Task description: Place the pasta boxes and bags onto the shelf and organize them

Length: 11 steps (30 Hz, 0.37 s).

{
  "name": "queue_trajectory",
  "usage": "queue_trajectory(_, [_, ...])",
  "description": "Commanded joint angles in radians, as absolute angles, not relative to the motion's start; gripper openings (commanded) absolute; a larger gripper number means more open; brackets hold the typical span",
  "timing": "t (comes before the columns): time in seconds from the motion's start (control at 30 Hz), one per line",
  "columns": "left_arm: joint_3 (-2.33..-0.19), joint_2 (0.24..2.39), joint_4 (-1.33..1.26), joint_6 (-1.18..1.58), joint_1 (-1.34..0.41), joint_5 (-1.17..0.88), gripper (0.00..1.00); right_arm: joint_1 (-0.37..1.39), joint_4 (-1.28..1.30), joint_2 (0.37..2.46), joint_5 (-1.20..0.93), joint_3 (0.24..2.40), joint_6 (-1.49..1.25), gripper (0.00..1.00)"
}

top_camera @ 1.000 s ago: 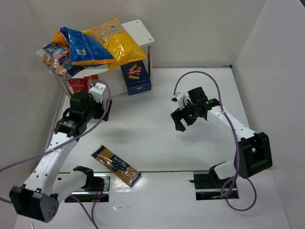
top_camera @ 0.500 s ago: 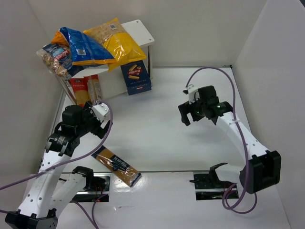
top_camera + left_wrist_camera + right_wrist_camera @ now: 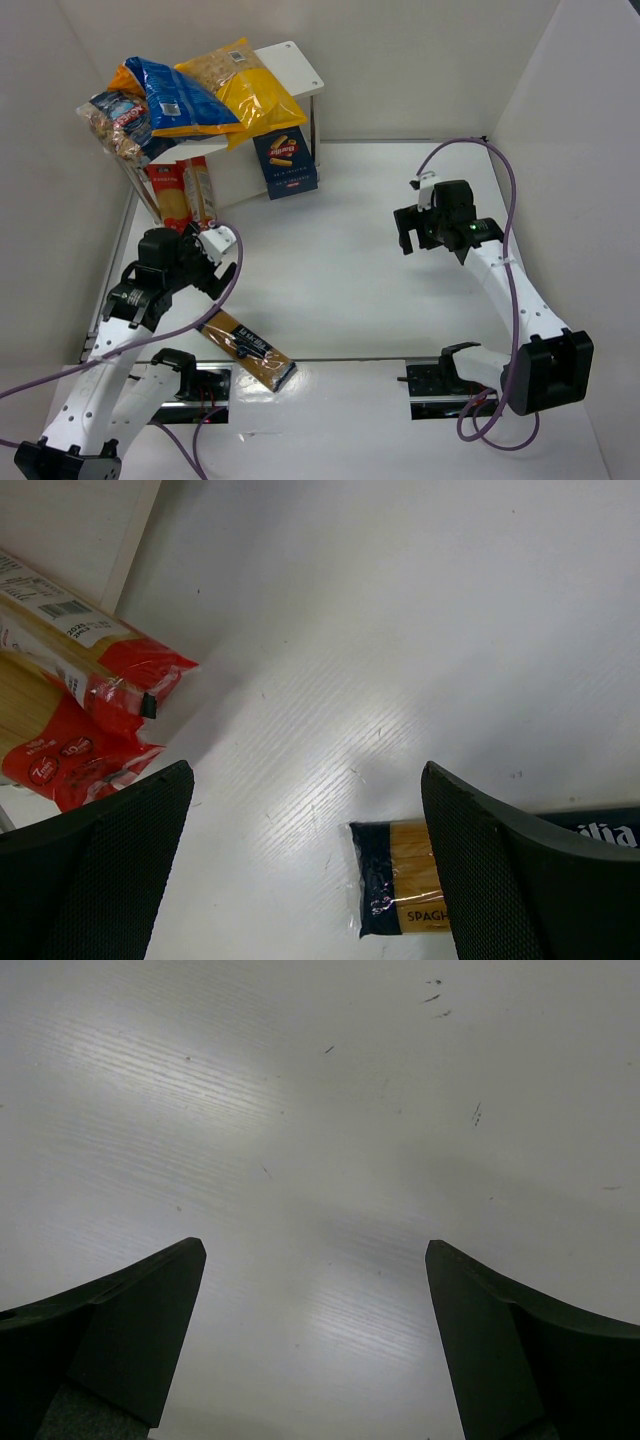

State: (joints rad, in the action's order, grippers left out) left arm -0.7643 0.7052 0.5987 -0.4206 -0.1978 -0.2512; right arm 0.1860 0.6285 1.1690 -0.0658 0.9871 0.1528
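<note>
Spaghetti packet [image 3: 245,348] lies flat just beside the left claw [image 3: 220,268], untouched.

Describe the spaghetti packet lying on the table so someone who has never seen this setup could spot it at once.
Start at the white shelf in the far left corner and come forward past the left gripper. A long narrow spaghetti packet lies there, flat and diagonal. Unlike the red-edged packets standing under the shelf, it has a dark label and lies alone.
</note>
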Motion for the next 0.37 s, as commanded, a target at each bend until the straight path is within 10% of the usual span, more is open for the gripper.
queue_trajectory(0.0, [-0.761, 0.715, 0.565, -0.446, -0.193, -0.273, 1.0, 0.184, 0.595, 1.169, -0.044, 0.982, 0.141, 1.0])
queue_trajectory(0.33, [-0.761, 0.715, 0.565, -0.446, -0.193, -0.282, 1.0, 0.184, 0.586, 1.178, -0.044, 0.982, 0.141, 1.0])
